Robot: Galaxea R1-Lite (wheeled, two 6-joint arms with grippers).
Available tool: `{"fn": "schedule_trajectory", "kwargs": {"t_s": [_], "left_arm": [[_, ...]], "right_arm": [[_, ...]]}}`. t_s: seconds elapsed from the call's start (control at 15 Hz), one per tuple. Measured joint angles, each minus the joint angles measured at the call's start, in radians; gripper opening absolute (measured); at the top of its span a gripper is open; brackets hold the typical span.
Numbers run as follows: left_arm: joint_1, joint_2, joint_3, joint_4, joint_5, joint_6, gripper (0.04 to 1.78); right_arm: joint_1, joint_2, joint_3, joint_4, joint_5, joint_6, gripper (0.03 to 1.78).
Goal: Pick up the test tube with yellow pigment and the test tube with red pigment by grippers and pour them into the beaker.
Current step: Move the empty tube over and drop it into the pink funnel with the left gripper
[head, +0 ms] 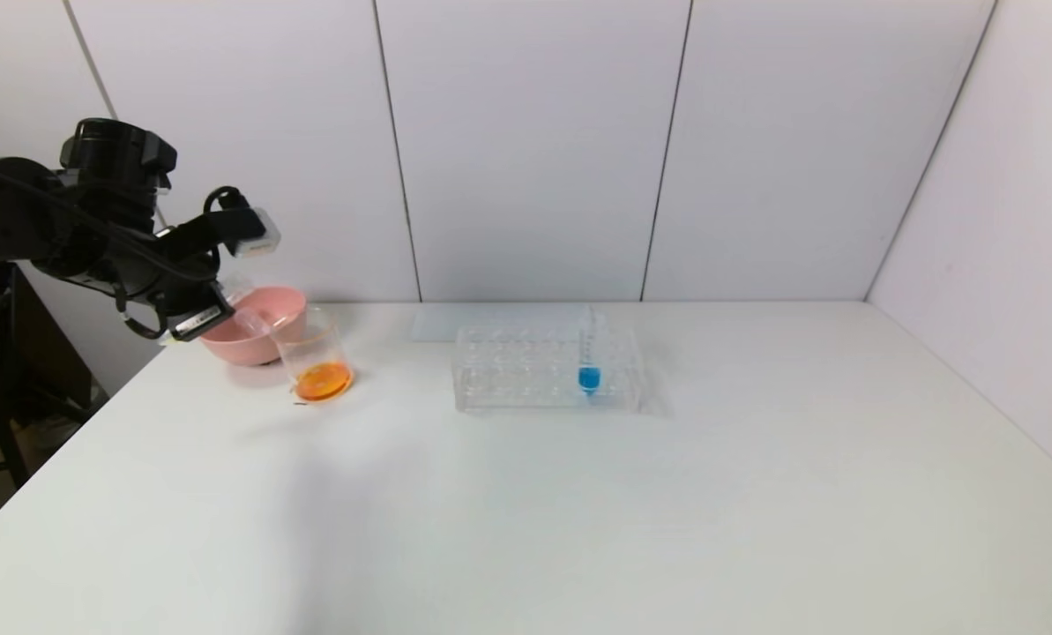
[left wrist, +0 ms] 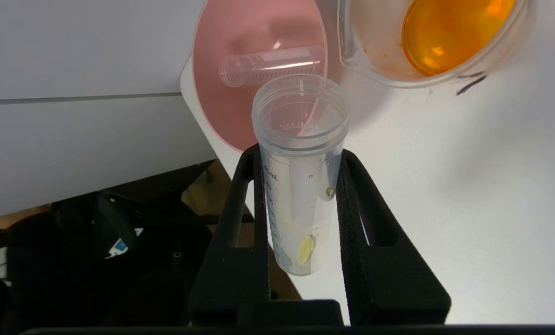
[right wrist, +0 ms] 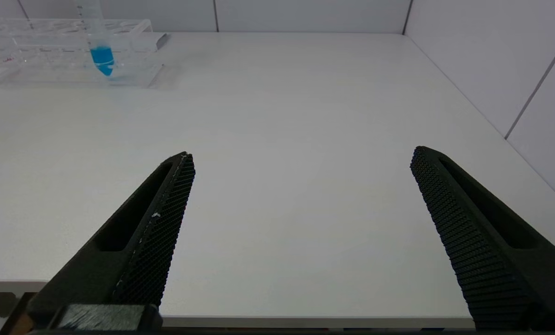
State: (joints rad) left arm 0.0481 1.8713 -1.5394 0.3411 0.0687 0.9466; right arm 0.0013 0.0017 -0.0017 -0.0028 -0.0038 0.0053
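The left gripper [head: 217,304] hangs over the far left corner of the table [head: 578,511], just beside the pink bowl [head: 272,310] and the beaker [head: 318,357]. Its jaws are clamped on the test tube with yellow pigment [left wrist: 300,177], one black finger [left wrist: 244,200] pressed against each side of the tube. In the left wrist view the tube's open mouth points toward the bowl and the beaker, and the tube is nearly drained: only a small yellow drop clings near its rounded bottom, with a few beads on the wall.

The beaker stands on the table at the far left, touching or just beside the pink bowl, on the side nearer the table's middle. It holds a shallow pool of orange liquid covering its bottom.

A second clear graduated test tube [left wrist: 270,65] lies on its side inside the pink bowl, with no coloured liquid visible in it; I cannot tell for sure that it is the red one.

The clear tube rack [head: 548,369] sits near the far edge, around the table's middle, with one tube of blue liquid [head: 588,362] standing upright in it.

The right gripper [right wrist: 300,158] hangs well above the near edge of the table toward the right side, jaws wide apart, holding nothing.
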Motion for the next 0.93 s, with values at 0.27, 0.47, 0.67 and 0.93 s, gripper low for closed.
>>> {"fn": "schedule_trajectory", "kwargs": {"t_s": [0.27,0.47,0.67,0.93], "left_arm": [[0.011,-0.002,-0.022,-0.072,-0.045,-0.205,0.44],[0.013,0.006,-0.025,-0.175,-0.047,-0.37,0.44],[0.013,0.025,-0.025,-0.281,-0.047,-0.531,0.44],[0.012,0.059,-0.026,-0.391,-0.048,-0.77,0.44]], "right_arm": [[0.0,0.0,0.0,0.0,-0.001,-0.001,1.7],[0.0,0.0,0.0,0.0,-0.001,0.0,1.7],[0.0,0.0,0.0,0.0,0.0,-0.001,1.7],[0.0,0.0,0.0,0.0,0.0,-0.001,1.7]]}}
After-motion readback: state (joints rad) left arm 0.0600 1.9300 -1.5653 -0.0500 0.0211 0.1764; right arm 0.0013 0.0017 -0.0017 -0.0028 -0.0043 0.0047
